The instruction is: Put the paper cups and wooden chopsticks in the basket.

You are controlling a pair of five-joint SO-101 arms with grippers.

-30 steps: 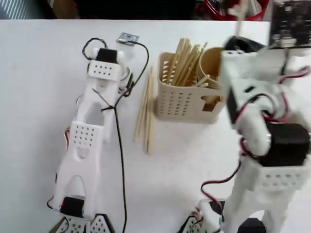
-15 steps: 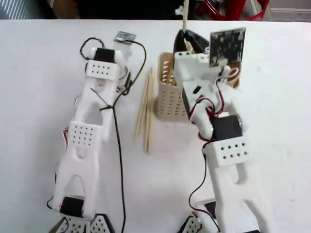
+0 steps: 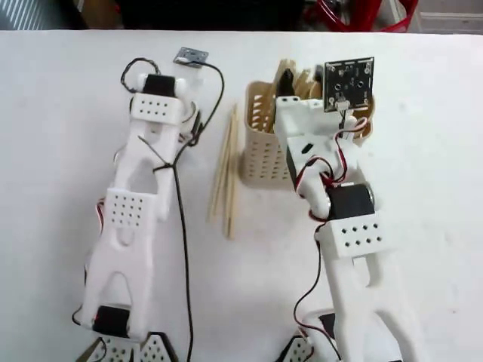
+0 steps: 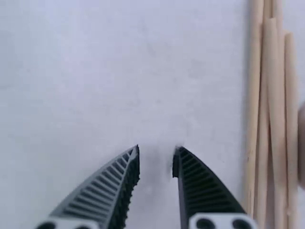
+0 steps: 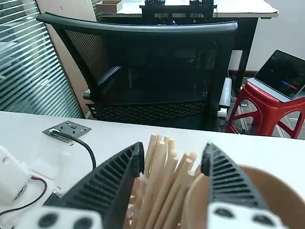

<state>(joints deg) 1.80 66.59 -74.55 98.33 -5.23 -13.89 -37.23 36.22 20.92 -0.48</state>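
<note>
Drop-off step, it seems: right gripper (image 5: 172,148) jaws apart over basketed chopsticks (image 5: 164,171) in basket (image 3: 264,162); next, left gripper (image 4: 156,150), jaws slightly apart, likely must grasp loose chopsticks (image 4: 267,119) just beside them.

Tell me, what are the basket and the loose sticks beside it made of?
The basket looks like matte cream plastic: its walls have neat moulded rows of little holes. The loose sticks look like bare pale wood, plain and unpainted. They could be bamboo; I can't tell.
</note>
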